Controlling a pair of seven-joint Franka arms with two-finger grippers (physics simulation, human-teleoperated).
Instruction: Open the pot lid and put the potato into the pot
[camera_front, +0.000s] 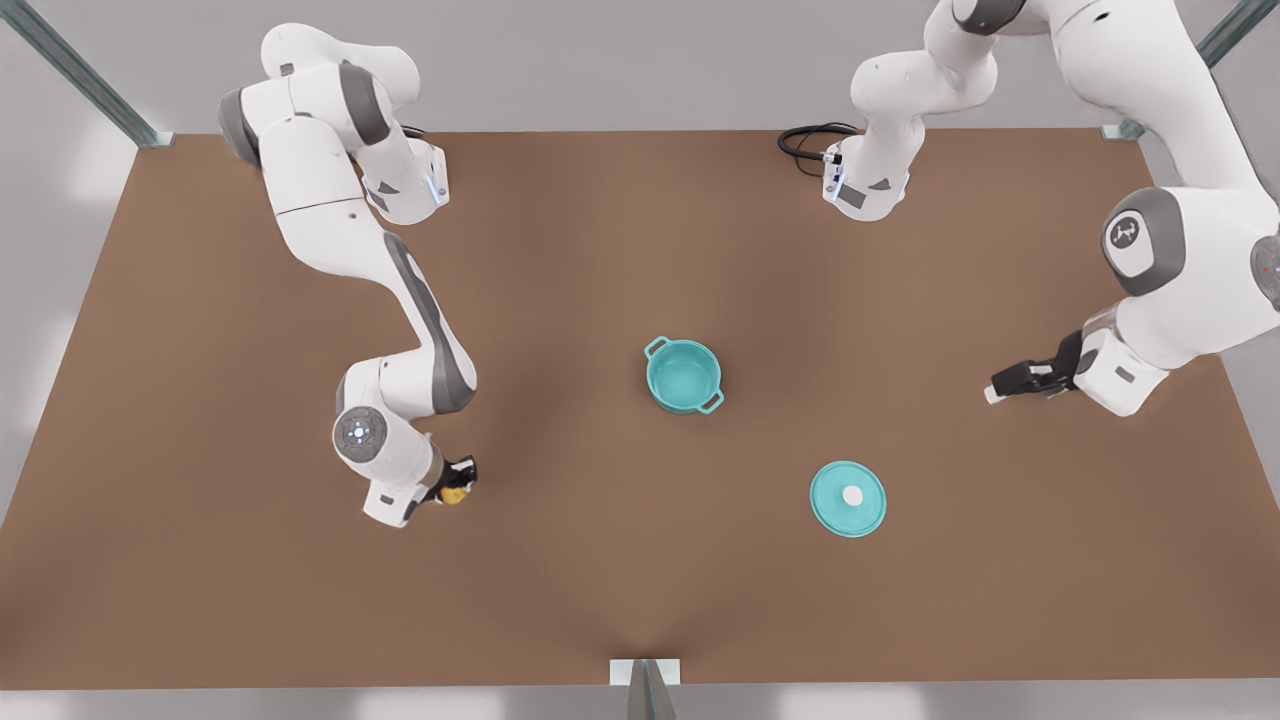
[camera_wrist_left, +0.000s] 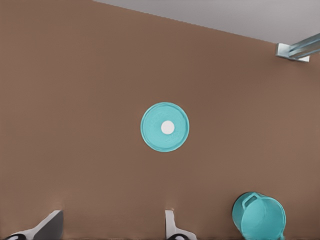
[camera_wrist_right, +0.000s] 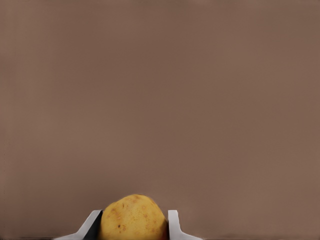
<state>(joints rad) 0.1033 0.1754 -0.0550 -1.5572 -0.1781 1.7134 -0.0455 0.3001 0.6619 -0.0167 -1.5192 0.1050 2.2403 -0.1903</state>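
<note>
1. The right gripper (camera_front: 457, 489), at the front view's left, was clamped on the potato (camera_wrist_right: 133, 218).
2. The left gripper (camera_front: 1003, 389), fingers spread with nothing between them, hovered at the front view's right.
3. The pot (camera_front: 684, 375) stood uncovered between both grippers.
4. The pot lid (camera_front: 848, 498) lay flat on the table (camera_front: 620, 560) near the left gripper, apart from the pot.
</note>
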